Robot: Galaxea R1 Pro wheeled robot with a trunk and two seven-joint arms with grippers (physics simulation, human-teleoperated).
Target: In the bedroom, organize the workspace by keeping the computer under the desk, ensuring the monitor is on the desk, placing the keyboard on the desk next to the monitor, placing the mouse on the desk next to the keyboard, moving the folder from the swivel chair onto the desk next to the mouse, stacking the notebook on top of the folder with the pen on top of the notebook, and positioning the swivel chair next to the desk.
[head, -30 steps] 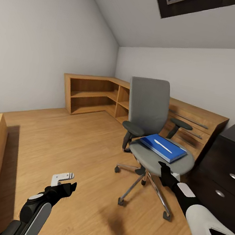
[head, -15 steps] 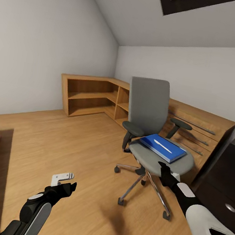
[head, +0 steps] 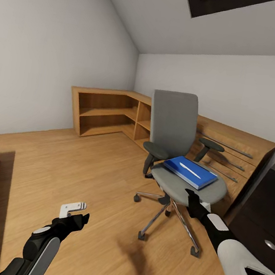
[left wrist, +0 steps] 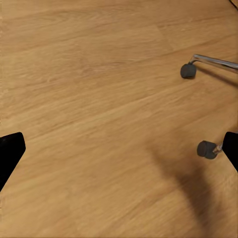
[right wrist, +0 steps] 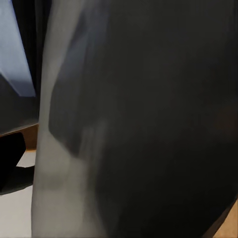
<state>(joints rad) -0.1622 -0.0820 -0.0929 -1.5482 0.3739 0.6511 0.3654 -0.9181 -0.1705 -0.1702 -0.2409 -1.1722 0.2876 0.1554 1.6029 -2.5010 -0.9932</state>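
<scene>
Right gripper (head: 191,201) at front edge of swivel chair (head: 182,163) seat; opening not discernible. Left gripper (head: 76,217) spread wide, empty, over floor (head: 83,164). Folder (head: 190,172) on seat's right side, pen (head: 190,170) atop.

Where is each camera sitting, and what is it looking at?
Head view: up on the robot's head, looking down at the swivel chair with the folder and pen on its seat; both arms show, left gripper and right gripper.
Left wrist view: by the left gripper, facing the wood floor; dark fingertips at the edges.
Right wrist view: pressed close to a blurry grey surface.
Shared: head and left wrist views both show the chair's casters.
</scene>
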